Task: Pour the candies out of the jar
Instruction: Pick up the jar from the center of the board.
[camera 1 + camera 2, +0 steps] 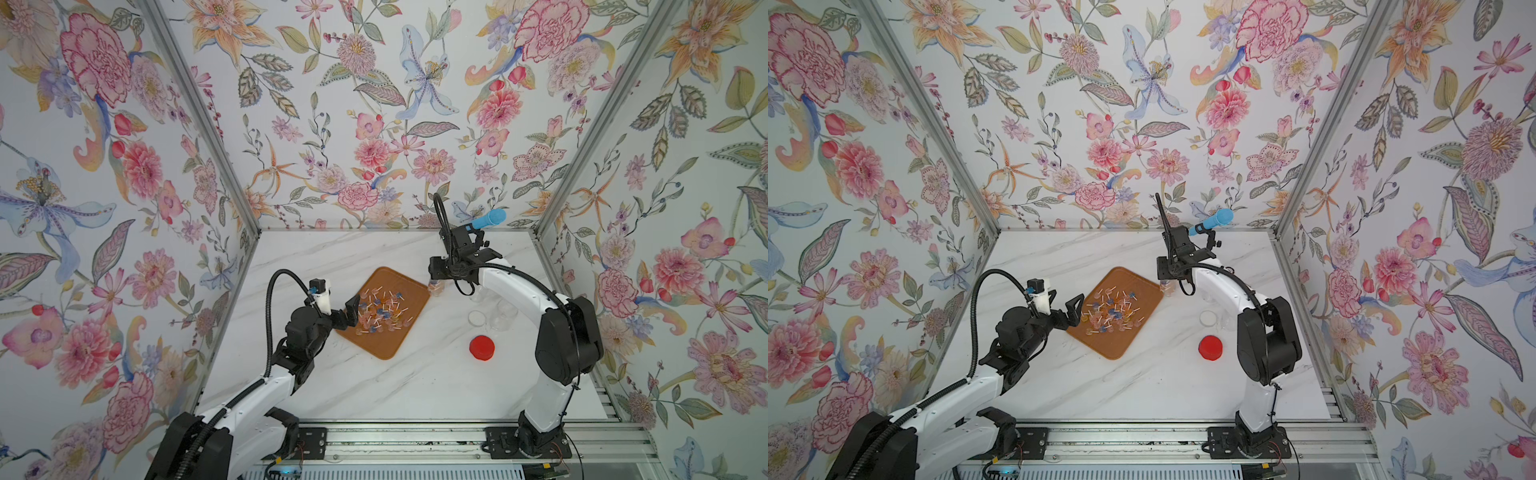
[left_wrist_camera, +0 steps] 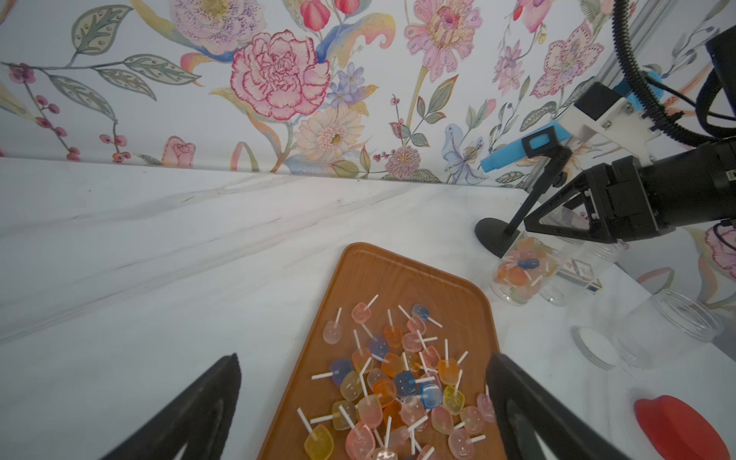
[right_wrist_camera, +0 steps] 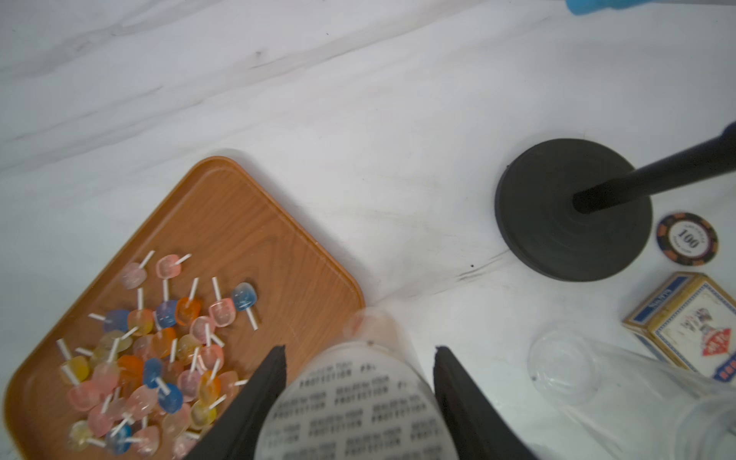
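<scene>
We see a marble table [image 1: 374, 386] with a brown tray [image 1: 390, 347] near its middle. Our left gripper [image 2: 363, 357] hangs over the tray's near-left end, its jaws spread wide and empty. Our right gripper [image 3: 359, 349] straddles the jar [image 2: 517, 275], one finger close on each side; we cannot tell whether they press it. The jar is upright just beside the tray's right edge, with a printed white seal [image 3: 358, 398] across its mouth. A red lid [image 1: 481, 347] lies apart, nearer the front. Candies [image 1: 380, 313] lie scattered on the tray, and a few show inside the jar.
</scene>
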Controlling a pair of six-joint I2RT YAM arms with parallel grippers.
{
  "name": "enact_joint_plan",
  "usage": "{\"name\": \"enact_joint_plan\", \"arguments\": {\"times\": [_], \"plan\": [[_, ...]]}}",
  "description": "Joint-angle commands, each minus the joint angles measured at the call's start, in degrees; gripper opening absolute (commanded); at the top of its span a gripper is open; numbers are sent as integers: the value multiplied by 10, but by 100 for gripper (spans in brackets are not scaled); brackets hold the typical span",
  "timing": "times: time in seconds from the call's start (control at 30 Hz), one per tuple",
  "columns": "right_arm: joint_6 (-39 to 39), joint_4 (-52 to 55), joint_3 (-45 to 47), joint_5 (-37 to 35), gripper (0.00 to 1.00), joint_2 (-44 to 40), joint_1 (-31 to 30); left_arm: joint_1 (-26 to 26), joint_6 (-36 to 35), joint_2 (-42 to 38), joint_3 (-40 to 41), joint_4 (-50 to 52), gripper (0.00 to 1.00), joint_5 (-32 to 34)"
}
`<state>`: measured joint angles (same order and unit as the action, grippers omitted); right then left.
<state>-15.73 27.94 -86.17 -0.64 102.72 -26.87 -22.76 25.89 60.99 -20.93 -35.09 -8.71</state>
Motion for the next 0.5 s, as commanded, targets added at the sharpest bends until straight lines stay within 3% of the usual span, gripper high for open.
{"name": "enact_joint_plan", "arguments": {"times": [0.0, 0.23, 0.47], "plan": [[7, 12, 2, 131, 41, -53, 3, 5, -22, 22, -32, -81, 99, -111], [-22, -1, 21, 314, 39, -122, -1, -7, -22, 47, -60, -144, 99, -253], [-90, -73, 36, 448, 37, -173, 0, -52, -42, 55, -93, -151, 99, -298]]}}
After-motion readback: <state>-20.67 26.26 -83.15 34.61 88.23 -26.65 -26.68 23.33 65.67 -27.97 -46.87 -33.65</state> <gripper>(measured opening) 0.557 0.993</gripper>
